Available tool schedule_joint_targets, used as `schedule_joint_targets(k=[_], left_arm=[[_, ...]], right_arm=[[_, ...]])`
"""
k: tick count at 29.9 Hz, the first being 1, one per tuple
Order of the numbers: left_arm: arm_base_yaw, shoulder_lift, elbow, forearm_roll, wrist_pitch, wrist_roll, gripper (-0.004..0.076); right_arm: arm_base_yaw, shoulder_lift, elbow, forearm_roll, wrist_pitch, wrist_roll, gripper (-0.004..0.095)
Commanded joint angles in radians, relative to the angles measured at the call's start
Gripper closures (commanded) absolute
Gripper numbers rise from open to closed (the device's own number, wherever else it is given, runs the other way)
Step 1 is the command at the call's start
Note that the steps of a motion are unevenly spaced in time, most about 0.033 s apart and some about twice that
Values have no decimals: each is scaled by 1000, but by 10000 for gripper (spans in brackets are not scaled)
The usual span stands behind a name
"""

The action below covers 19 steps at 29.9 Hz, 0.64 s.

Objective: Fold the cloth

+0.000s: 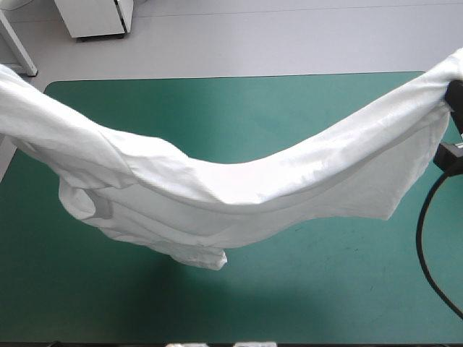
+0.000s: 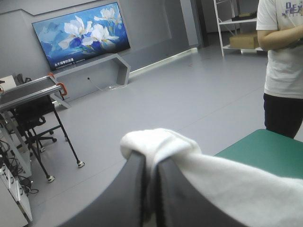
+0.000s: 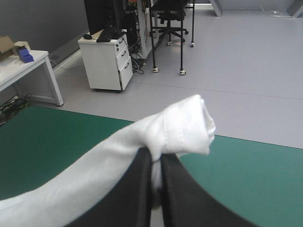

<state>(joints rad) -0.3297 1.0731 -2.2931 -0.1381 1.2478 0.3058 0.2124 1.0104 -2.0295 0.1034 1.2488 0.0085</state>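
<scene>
The left gripper (image 2: pixel 150 163) pinches one end of the white T-shirt (image 1: pixel 239 188) tight between its black fingers. A little bunch of cloth pokes out past the tips. From there the T-shirt hangs like a hammock and dips low in the middle over the teal-green table (image 1: pixel 217 101). The right gripper (image 3: pixel 156 158) pinches the other end tight the same way.
</scene>
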Motion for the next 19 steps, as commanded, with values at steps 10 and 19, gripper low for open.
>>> schedule_joint_targets(k=[10, 19], left_arm=[[-8, 128, 113, 183, -70, -64, 734], [-4, 419, 196, 305, -146, -115, 734]], right_arm=[[9, 46, 265, -79, -1, 80, 921], [7, 304, 505, -229, -109, 94, 926]])
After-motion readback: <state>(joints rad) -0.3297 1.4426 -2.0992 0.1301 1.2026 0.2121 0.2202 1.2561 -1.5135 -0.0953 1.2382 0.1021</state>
